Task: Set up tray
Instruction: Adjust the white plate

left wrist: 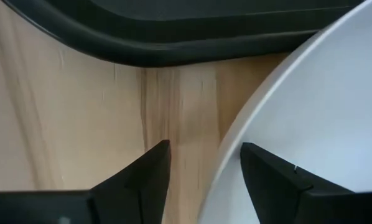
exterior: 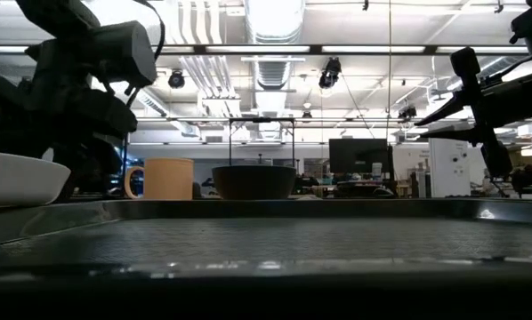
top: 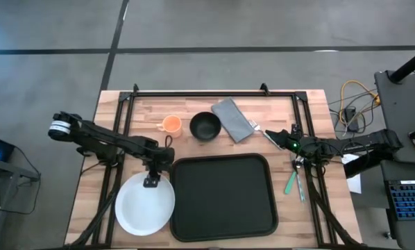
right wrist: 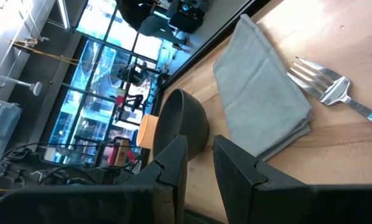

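Left gripper [top: 150, 182]: your fingers [left wrist: 142, 177] are parted, straddling the white plate [top: 145, 203] rim, no squeeze yet.
White plate: touching the tray's left edge.
Tray [top: 223, 196]: flat on the table's front centre, nothing on it.
Right gripper [top: 289, 144]: narrow gap, holding nothing, past the tray's back right corner by the fork [top: 266, 135].
Napkin [top: 232, 119], bowl [top: 205, 126], orange cup [top: 171, 124]: lined up behind the tray.

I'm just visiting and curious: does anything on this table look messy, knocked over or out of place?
Nothing is spilled or tipped. The tray lies empty; the plate, cup, bowl, napkin and fork sit around it.
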